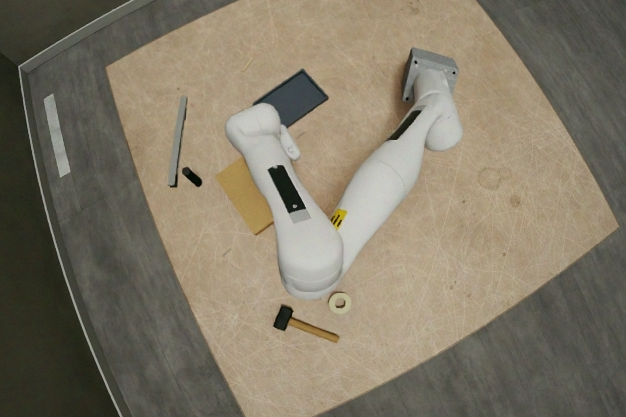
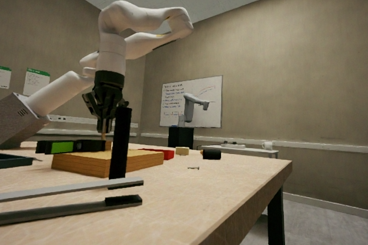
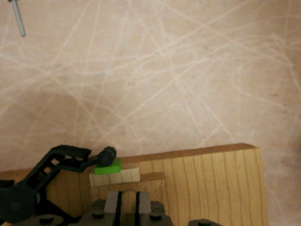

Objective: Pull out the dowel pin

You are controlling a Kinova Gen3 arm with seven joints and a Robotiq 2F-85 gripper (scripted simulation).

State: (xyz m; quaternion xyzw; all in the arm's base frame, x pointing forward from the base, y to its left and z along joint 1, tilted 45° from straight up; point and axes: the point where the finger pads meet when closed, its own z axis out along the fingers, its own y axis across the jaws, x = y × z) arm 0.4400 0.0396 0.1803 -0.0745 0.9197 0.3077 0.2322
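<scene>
My gripper (image 2: 103, 130) (image 3: 128, 210) is shut on the dowel pin (image 2: 103, 136) (image 3: 128, 200), upright above the small wooden block (image 2: 108, 145) (image 3: 155, 190). The pin's lower end is hidden, so I cannot tell how deep it sits in the hole. The block lies flat on the bench board (image 1: 240, 192) (image 2: 142, 157) (image 3: 217, 183). A lighter wooden strip (image 3: 126, 176), apparently the bench stop, lies along the block's edge in the wrist view. The black spring clamp (image 2: 89, 145) (image 3: 45, 169) has its green pad (image 3: 109, 167) against that strip. Its other jaw is hidden.
A dark tray (image 1: 303, 98) lies near the board. A grey bar (image 1: 177, 141) lies and a black cylinder (image 1: 192, 177) (image 2: 120, 144) stands beyond it. A mallet (image 1: 313, 329) and tape ring (image 1: 333, 297) lie farther off. A red object (image 2: 169, 154) and small screw (image 2: 193, 167) are behind.
</scene>
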